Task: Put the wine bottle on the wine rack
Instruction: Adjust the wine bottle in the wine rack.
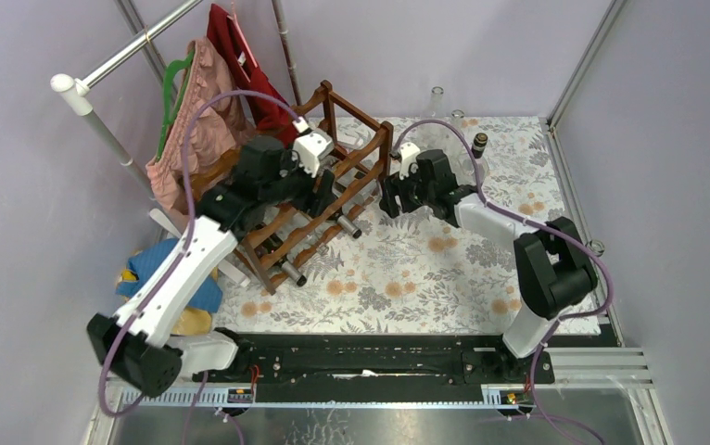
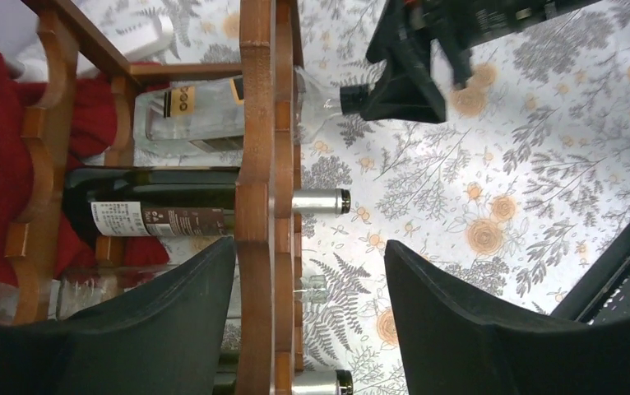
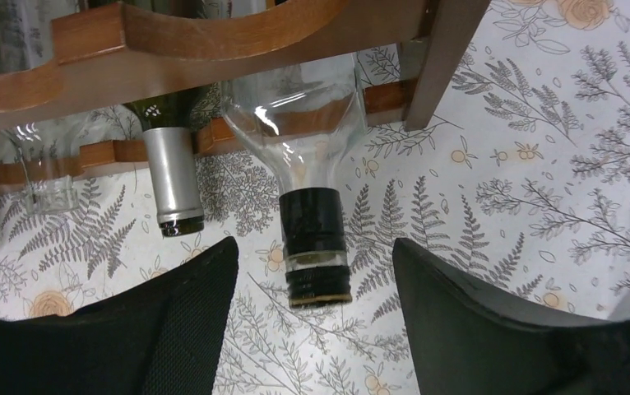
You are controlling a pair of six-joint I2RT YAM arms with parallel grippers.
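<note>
While wine bottle [image 3: 313,222] rests on wine rack [image 3: 213,33], right fingers [image 3: 172,329] apart flanking its neck, seemingly clear, left fingers [image 2: 155,329] apart

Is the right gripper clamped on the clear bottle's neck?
No, the right gripper stands open, with tablecloth showing between it and the clear bottle.

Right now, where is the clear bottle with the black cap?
Right wrist view, centre: the clear bottle lies in the wine rack beside the green bottle, its capped neck pointing at the open right gripper.
</note>
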